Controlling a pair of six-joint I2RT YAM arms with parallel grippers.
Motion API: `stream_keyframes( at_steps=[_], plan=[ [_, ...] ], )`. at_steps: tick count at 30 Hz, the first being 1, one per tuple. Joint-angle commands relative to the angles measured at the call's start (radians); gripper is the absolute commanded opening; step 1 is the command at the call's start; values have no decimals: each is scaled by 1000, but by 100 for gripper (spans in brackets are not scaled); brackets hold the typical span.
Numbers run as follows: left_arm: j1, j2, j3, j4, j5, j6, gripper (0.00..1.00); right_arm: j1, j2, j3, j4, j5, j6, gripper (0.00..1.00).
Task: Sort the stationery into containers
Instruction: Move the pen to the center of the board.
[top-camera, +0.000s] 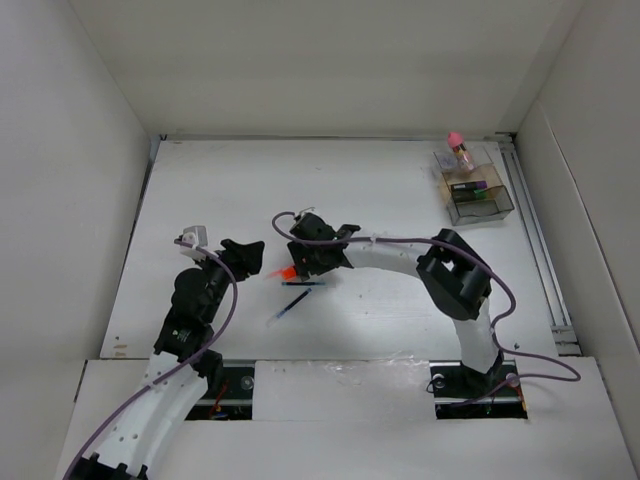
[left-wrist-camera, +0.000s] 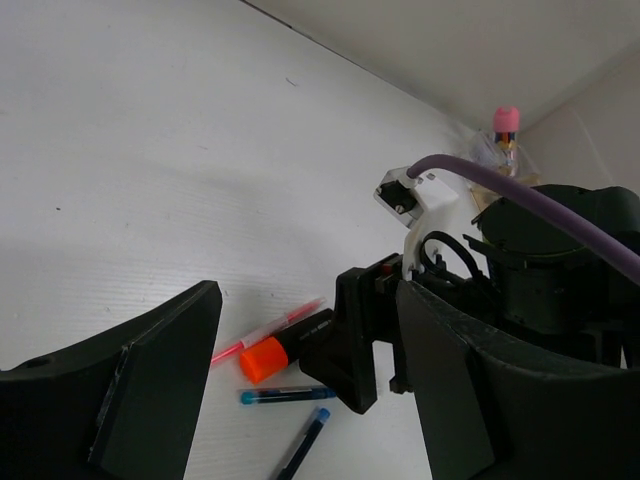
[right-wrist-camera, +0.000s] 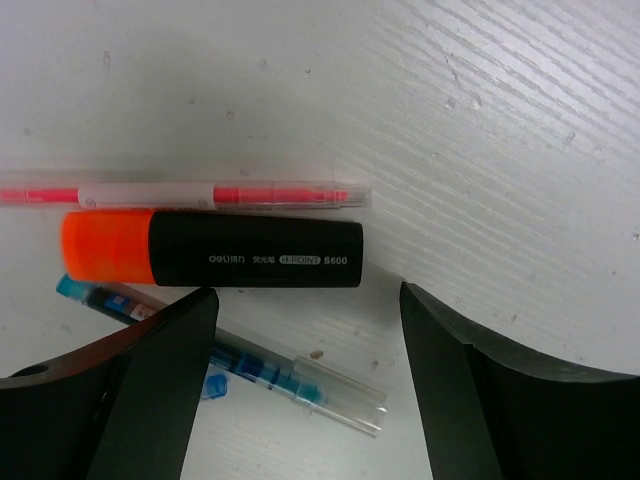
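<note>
The black highlighter with an orange end lies on the table between a thin clear pink pen and a clear blue pen. My right gripper is open and low over them, with the highlighter just beyond its fingertips. In the top view the right gripper is at the highlighter. A second dark-blue pen lies nearer. My left gripper is open and empty, left of the group. The smoky-grey organiser at the far right holds the pink-topped jar and highlighters with green and purple ends.
White walls enclose the table on the left, back and right. A metal rail runs along the right edge. Purple cables loop over both arms. The left wrist view shows the right gripper over the highlighter and both blue pens.
</note>
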Motion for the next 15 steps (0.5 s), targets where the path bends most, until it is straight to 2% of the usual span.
stream_keyframes(
  at_steps=[1, 15],
  plan=[
    [-5, -24, 23, 13, -17, 13, 67, 6, 20, 58, 3, 8, -28, 80],
    [-5, -34, 32, 3, -27, 22, 67, 46, 60, 157, -54, -13, -59, 80]
  ],
)
